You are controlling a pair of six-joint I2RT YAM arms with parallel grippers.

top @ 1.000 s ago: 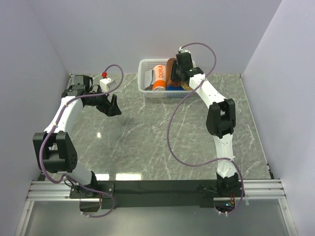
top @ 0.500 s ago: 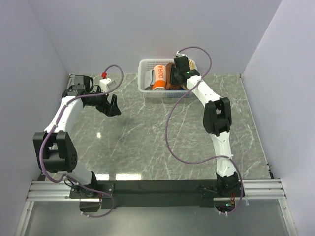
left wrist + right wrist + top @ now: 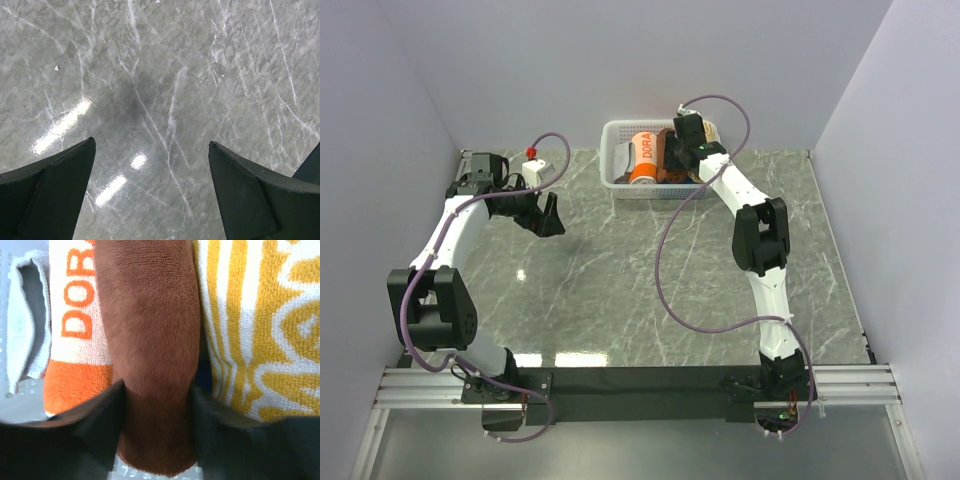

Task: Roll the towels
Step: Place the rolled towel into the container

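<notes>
A white basket point(image 3: 610, 166) sits at the far edge of the grey marbled worktop point(image 3: 620, 280), near its middle. Inside lies an orange-and-white roll lettered "DORA" point(image 3: 75, 340), with a folded pale grey cloth point(image 3: 25, 335) just beside it. A small white camera with a red plug sits on the left arm's wrist near the far left corner.

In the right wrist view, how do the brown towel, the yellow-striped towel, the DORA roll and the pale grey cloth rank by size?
Largest: brown towel and yellow-striped towel, too alike to rank; both run off frame.
Then the DORA roll.
Smallest: the pale grey cloth.
</notes>
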